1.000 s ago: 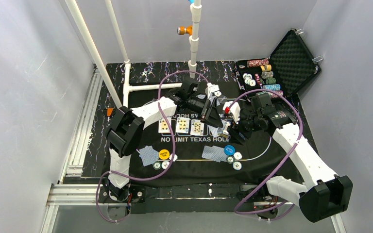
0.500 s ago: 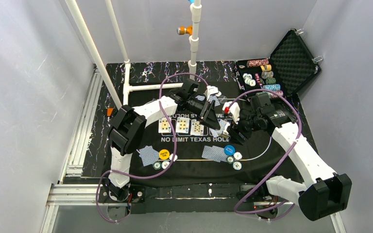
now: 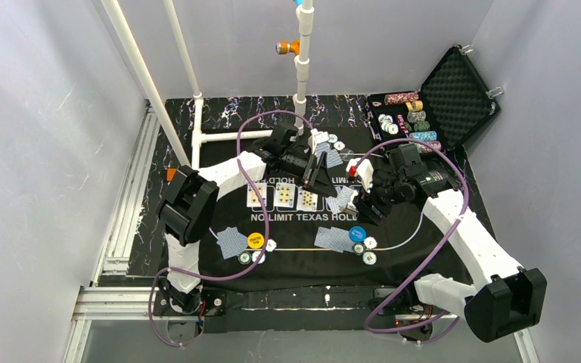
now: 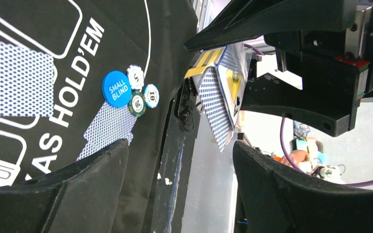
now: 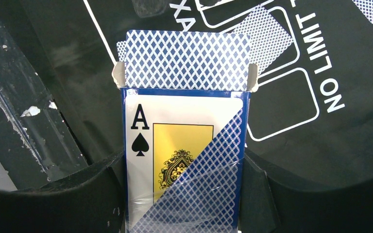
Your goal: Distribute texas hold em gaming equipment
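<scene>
1. Left gripper (image 3: 309, 178) from the top camera: fingers spread, empty, tips pointing down over the black mat (image 3: 302, 266). Deck box (image 3: 342, 199) at its 4 o'clock, near but apart, clamped in the right gripper (image 3: 354, 198). Face-down card (image 3: 335, 159) at its 2 o'clock; three face-up cards (image 3: 283, 196) at 8 o'clock. Left arm arched up from its base at 7 o'clock and across to mid-mat; right arm folded in from 5 o'clock. Yellow button (image 3: 255, 240) and blue button (image 3: 357, 233) along the near edge, chips (image 3: 251, 257) beside each. "NO LIMIT TEXAS HOL" legible under the face-up cards.
2. Left wrist camera: left gripper (image 4: 179, 148) wide apart, nothing between the fingers (image 4: 77, 187). Deck box (image 4: 218, 109) ahead at 1 o'clock, clear of the tips, pinched between black fingers of the right gripper. Blue button (image 4: 116, 89) at 10 o'clock, marked "SMALL BLIND", three chips clustered against it, one reading "10". "HOLD'EM" in white on the mat.
3. Right wrist camera: right gripper (image 5: 184, 162) closed on the deck box (image 5: 184, 145), one finger on each side. Top flaps open, blue-backed cards (image 5: 187, 60) sticking out at 12 o'clock. "A" over a black spade on the box; "NO LIMIT" at 2 o'clock on the mat.
</scene>
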Robot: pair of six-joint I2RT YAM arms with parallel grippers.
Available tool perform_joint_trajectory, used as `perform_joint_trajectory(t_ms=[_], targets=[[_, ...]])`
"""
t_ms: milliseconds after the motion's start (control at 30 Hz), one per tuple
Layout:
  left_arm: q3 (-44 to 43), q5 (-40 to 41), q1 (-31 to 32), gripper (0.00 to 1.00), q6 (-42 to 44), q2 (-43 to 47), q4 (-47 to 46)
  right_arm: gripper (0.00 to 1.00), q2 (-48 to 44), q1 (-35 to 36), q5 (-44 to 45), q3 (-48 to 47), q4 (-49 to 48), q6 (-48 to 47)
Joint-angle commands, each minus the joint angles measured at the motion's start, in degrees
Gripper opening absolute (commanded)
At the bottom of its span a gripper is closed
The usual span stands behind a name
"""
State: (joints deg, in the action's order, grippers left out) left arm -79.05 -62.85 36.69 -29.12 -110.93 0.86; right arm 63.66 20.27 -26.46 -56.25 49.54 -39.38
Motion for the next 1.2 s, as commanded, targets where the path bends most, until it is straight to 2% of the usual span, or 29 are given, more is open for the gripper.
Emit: perform_joint_trajectory(t_ms=[0, 100, 400, 567, 867, 967, 1067, 1167], targets=[[-0.3, 0.8, 1.7, 0.78, 0.0, 4.2, -2.8, 0.01, 0.1, 0.2, -1.3, -2.3, -1.7, -0.2], [-2.2, 0.3, 2.6, 0.78, -2.2, 1.6, -2.9, 0.01, -0.1, 0.2, -2.9, -2.6, -1.7, -0.4], [-4.8, -4.6, 2.8, 0.7, -10.2, -4.8, -3.3, 0.01, -0.1, 0.3, -4.9, -3.2, -1.3, -1.1], [-3.3, -4.7, 2.2, 0.65, -11.3, -4.5, -3.3, 0.01, -0.5, 0.3, -4.1, -3.2, -1.7, -1.1], [-1.4, -3.5, 0.2, 0.47, -8.6, -1.5, -3.3, 0.01, -0.5, 0.3, -2.4, -1.6, -1.9, -1.3], [-1.0, -3.1, 0.0, 0.44, -7.6, -0.1, -3.4, 0.01, -0.1, 0.3, -1.7, -1.2, -1.9, -1.3], [-0.6, -2.7, 0.0, 0.45, -6.3, 1.5, -3.5, 0.01, 0.3, 0.3, -1.0, -1.0, -2.3, -1.1], [0.2, -1.7, 0.0, 0.6, -5.0, 3.4, -3.7, 0.01, 0.7, 0.3, -0.5, -1.1, -2.5, -0.9]])
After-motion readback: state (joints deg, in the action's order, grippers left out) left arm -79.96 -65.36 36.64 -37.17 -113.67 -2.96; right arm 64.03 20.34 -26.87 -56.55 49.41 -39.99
